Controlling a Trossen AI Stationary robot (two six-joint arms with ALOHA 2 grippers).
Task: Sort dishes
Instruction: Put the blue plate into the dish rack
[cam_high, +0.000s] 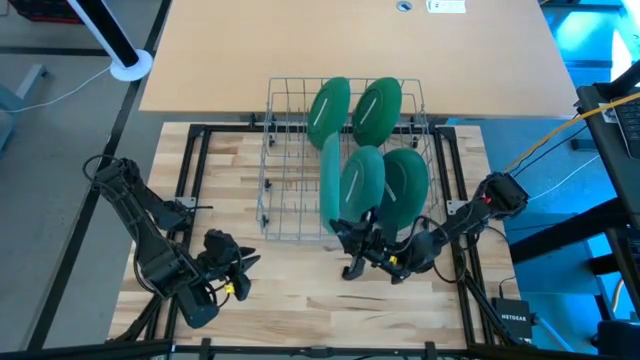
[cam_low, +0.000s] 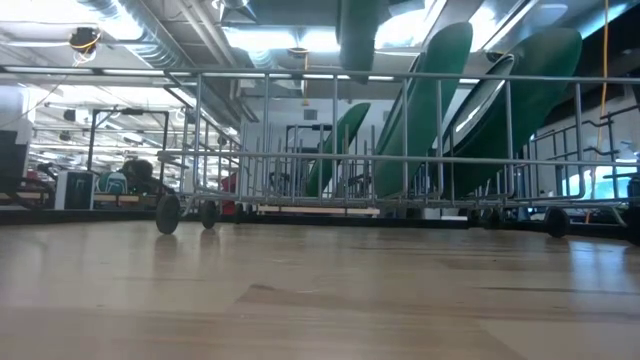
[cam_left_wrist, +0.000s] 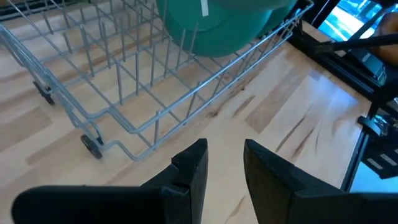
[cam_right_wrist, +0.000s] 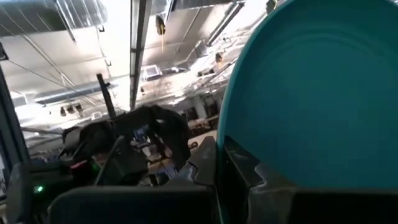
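Note:
Five green plates show. Four stand tilted between the wires of the rack (cam_high: 285, 160): two in the far row (cam_high: 330, 105) (cam_high: 378, 108) and two in the near row (cam_high: 365, 180) (cam_high: 408, 185). The fifth plate (cam_high: 329, 185) is on edge, running near to far; in the low view this fifth plate (cam_low: 357, 35) hangs above the rack's top rail (cam_low: 300, 75). My right gripper (cam_high: 342, 232) is at its near rim, shut on it. My left gripper (cam_high: 238, 266) waits open over the table, left of the rack's near corner. My right gripper (cam_right_wrist: 224, 168) pinches the lifted plate's near rim (cam_right_wrist: 222, 134) between its two fingers (cam_right_wrist: 202, 165). It comes at it about level, slanting from the table's near right side. The plate (cam_right_wrist: 311, 93) stands upright on edge, lifted clear above the rack.
The rack (cam_left_wrist: 124, 118) sits on small wheels at the wooden table's middle, its left quarter free of plates. Bare wood lies between the rack's near side and the table's near edge. Black frame bars run along the table's left and right sides (cam_high: 195, 160).

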